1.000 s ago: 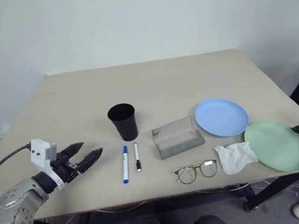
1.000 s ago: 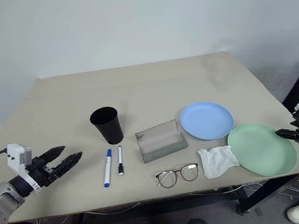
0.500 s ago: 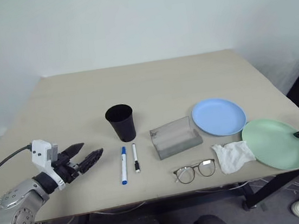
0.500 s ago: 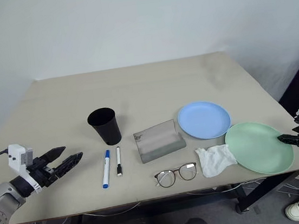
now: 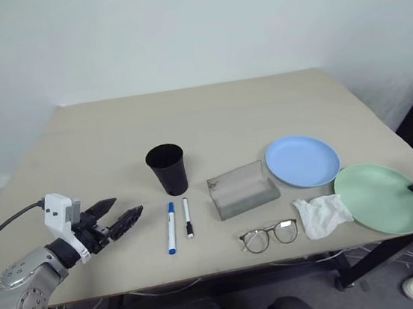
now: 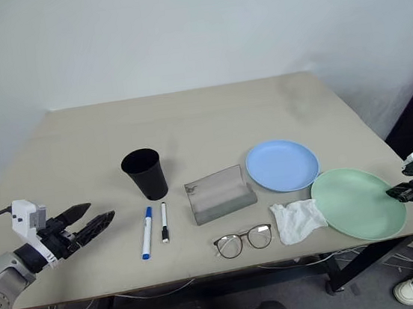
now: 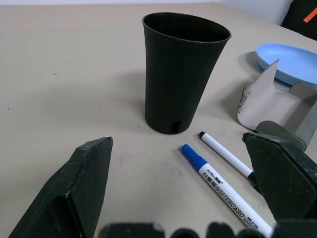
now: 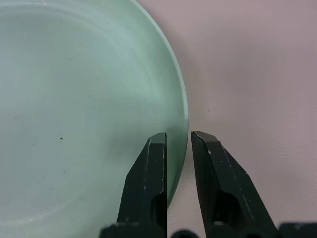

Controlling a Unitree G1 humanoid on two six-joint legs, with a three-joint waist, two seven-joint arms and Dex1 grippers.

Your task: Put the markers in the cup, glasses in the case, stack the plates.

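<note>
Cup upright on table, nothing visible inside. Case open, empty. Markers flat, just in front of cup. Glasses in front of case. Blue plate beside green plate, unstacked; tissue touches green rim. Left gripper spread wide, near level, aimed at markers. Right gripper nearly closed, fingers straddling green plate's rim.

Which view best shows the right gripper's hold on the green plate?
The right wrist view: the right gripper has its fingers astride the green plate's rim, nearly closed. Both eye views show the gripper small at the plate's right edge; the left wrist view shows neither.
</note>
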